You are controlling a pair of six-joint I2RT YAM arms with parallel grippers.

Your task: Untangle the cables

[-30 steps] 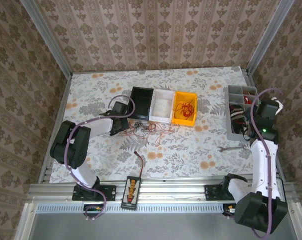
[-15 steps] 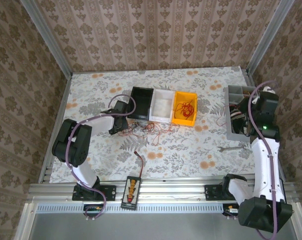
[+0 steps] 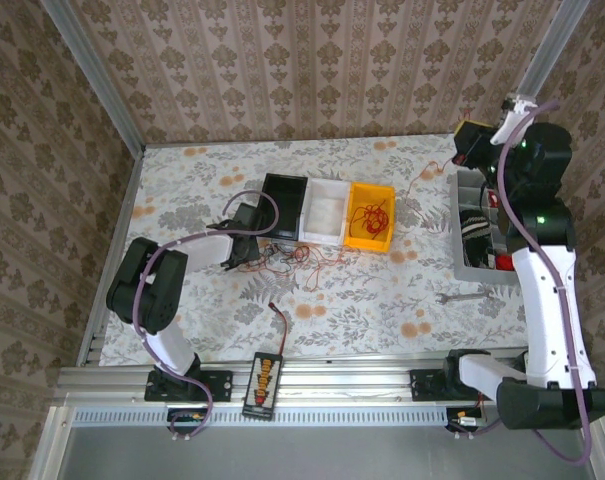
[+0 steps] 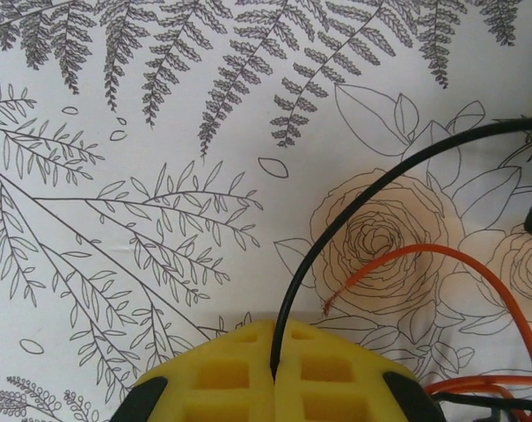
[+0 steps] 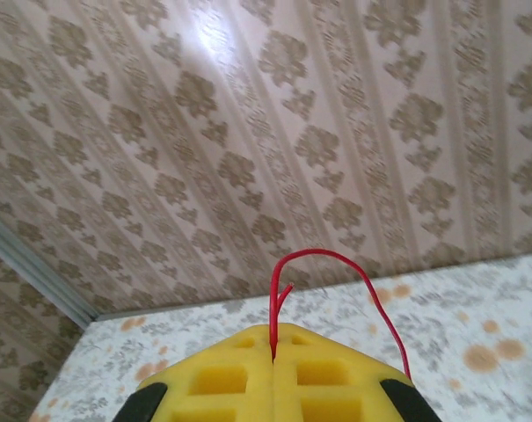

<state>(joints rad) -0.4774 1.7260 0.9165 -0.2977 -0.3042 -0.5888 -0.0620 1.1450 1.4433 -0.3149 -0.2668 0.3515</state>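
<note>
Top external view shows you a table (image 3: 402, 290) under a pale cloth full of leaves and orange flowers. Brown wallpaper (image 3: 312, 70) with a curly pattern stands on three sides, and shiny metal posts (image 3: 92, 75) run up the corners. In the middle, three bins sit side by side, touching: a black bin (image 3: 282, 207), a white bin (image 3: 325, 212) and a yellow bin (image 3: 357, 236) with a small bunch of red wire inside. The cables (image 3: 292, 256) lie in a loose red and dark heap just in front of the black and white bins. Your left gripper (image 3: 244, 250) is down at the left edge of that heap. In the left wrist view its yellow fingers (image 4: 222, 378) are pressed together on a thin black wire (image 4: 336, 233), and an orange-red wire (image 4: 441, 253) lies beside it. On the right, a gray tray (image 3: 460, 262) with small boxes holds bits and pieces, and a small wrench (image 3: 462, 297) lies just in front of it. Your right gripper (image 3: 470, 147) is up high over the far end of the tray, its fingers (image 5: 327, 378) pinching a thin red wire (image 5: 371, 286) that loops up and then drops down. A black board (image 3: 263, 385) with yellow sockets sits on the near metal rail, and its short red-black lead (image 3: 280, 322) reaches onto the cloth. The bins stand close behind the heap, and a thick purple cable (image 3: 260, 203) arches over the left arm there.
</note>
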